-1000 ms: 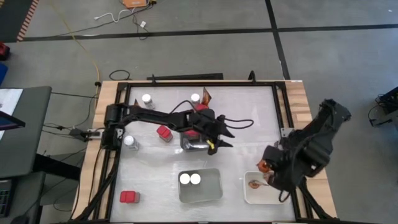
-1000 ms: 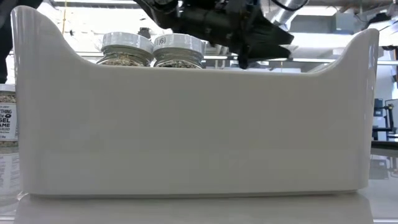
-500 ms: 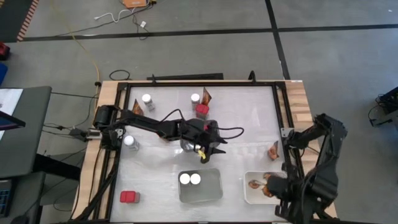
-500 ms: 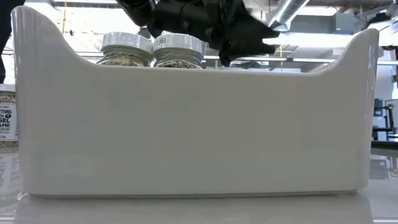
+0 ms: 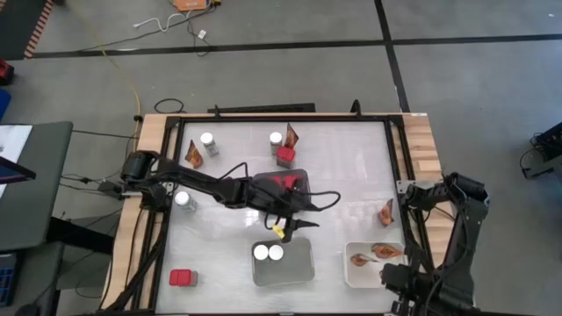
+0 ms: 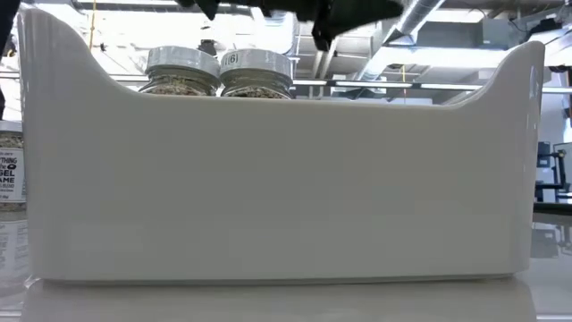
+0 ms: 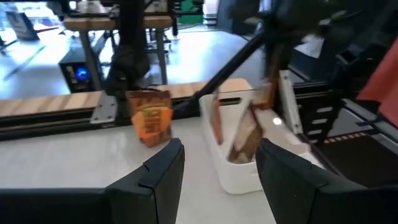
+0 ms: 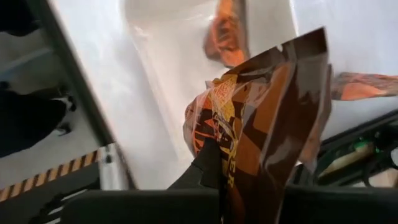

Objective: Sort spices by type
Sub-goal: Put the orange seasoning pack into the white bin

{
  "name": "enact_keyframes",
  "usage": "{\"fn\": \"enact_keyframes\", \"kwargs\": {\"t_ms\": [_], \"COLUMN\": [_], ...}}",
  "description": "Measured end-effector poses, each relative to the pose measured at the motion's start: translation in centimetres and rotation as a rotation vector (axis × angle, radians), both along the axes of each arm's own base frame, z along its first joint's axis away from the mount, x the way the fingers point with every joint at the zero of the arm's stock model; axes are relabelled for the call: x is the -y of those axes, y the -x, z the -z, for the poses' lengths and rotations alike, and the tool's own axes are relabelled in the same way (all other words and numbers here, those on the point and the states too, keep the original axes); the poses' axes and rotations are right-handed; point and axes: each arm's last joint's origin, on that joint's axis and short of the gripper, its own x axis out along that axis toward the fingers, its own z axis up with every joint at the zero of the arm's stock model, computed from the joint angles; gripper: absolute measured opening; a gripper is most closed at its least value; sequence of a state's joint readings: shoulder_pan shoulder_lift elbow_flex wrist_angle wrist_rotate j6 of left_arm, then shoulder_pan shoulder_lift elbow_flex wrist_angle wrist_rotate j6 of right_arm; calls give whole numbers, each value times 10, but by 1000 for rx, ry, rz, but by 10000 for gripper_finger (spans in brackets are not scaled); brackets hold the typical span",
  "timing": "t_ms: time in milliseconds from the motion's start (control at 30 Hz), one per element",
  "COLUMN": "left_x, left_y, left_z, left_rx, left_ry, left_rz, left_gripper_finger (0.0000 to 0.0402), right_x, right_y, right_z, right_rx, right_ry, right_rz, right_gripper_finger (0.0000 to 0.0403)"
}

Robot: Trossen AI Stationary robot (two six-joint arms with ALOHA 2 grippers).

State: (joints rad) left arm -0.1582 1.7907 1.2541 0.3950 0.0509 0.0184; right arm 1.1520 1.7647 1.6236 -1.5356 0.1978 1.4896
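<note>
Roughly halfway — two jars (image 5: 269,253) sit in the grey tray (image 5: 303,269), the right gripper (image 8: 214,168) pinches a packet (image 8: 267,118) over the white tray (image 5: 349,272), the left gripper (image 7: 217,168) is half-open and empty — other spices remain scattered

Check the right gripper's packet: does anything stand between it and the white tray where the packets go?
Nothing visible does. The right gripper holds the packet above the white tray, which lies open beneath it, holding only other packets.

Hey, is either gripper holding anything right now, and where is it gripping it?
The right gripper pinches an orange-brown packet by its edge, above the white tray. The left gripper is open and empty.
</note>
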Motion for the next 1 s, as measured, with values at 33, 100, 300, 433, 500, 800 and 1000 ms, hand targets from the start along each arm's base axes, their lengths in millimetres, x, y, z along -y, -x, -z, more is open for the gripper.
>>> {"fn": "enact_keyframes", "kwargs": {"t_ms": [33,100,300,433,500,800,1000], "left_x": [2,6,16,18,18,17,17], "left_y": [1,4,6,7,7,7,7], "left_z": [-2,-5,-6,-6,-6,-6,-6], "left_rx": [5,7,6,7,9,9,6], "left_ry": [-3,-14,-32,-37,-44,-39,-36], "left_rz": [5,1,-1,7,8,-2,-5], "left_gripper_finger": [190,190,190,190,190,190,190], "right_x": [2,6,20,25,26,31,33], "right_y": [2,5,10,12,13,16,17], "right_z": [3,8,35,54,61,85,85], "right_rx": [2,21,35,30,21,9,1], "right_ry": [-6,-49,-83,-80,-74,-73,-56], "right_rz": [1,-4,-1,-1,-8,-35,-35], "right_gripper_finger": [25,25,25,25,25,25,48]}}
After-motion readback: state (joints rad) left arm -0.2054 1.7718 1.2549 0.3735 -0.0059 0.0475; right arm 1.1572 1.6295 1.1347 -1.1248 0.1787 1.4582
